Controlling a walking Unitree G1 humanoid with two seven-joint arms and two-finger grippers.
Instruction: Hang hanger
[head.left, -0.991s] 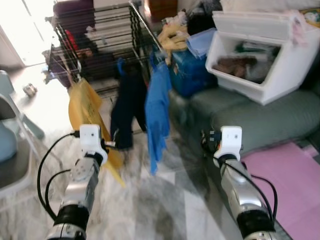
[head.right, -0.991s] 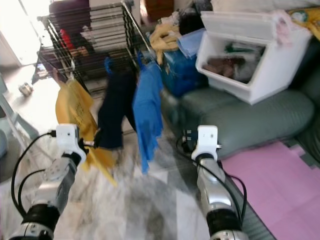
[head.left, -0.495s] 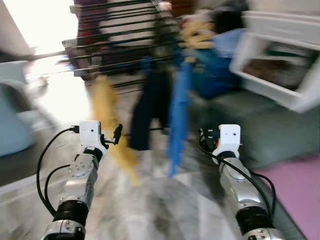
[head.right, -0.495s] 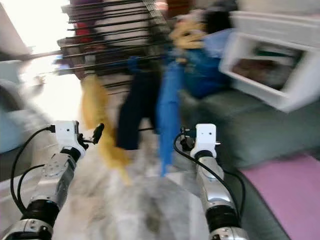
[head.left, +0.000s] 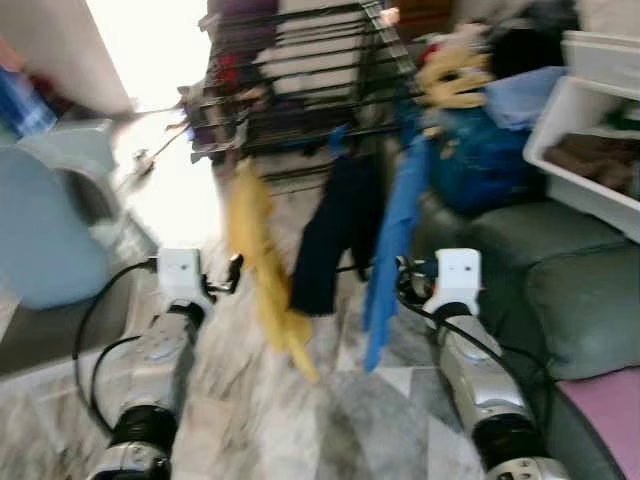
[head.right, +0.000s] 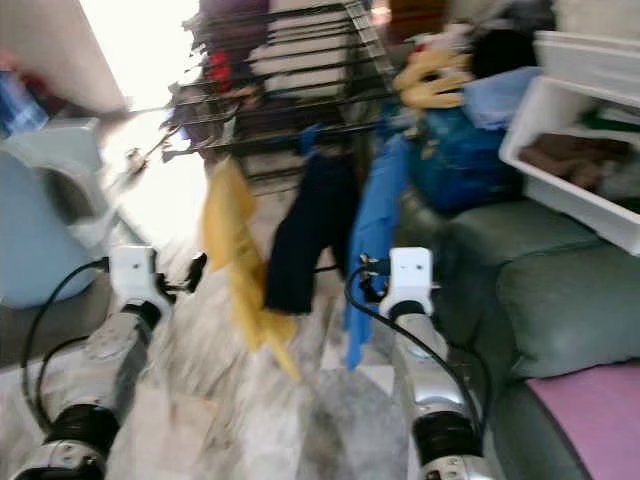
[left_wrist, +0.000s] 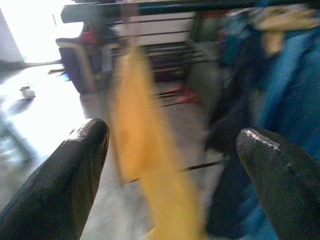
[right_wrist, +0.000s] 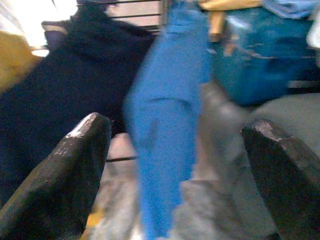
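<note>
So the hanging spot is that black wire drying rack (head.left: 300, 90), sitting well ahead of both grippers, and three pieces of clothing dangle off its near edge. I can't make out an actual hanger on any of them, everything is too smeared with blur.

Yellow garment (head.left: 262, 270) hangs straight out in front of the left gripper (left_wrist: 170, 145). In the left wrist view it lines up inside the gap between the two black fingers (left_wrist: 60, 175), closer to one of them, but it's clearly further off and not touched. Those jaws are spread wide with nothing in them.

Blue shirt (right_wrist: 167, 120) does the same thing for the right gripper (right_wrist: 175, 150): it hangs in line with the wide gap between that gripper's fingers (right_wrist: 60, 175), ahead of them, not gripped. Jaws spread apart there too, holding nothing. The dark navy garment (head.left: 335, 235) hangs between the yellow and blue ones, off to the inner side of both grippers.

Further out past the right gripper there's a grey-green sofa (head.left: 560, 290) with a white storage bin (head.left: 590, 180) on it and a blue bag (head.left: 480, 160) behind the shirt. Beyond the left gripper's outer side is a pale blue chair (head.left: 50, 230). Marble-looking floor (head.left: 330, 420) under both arms.
</note>
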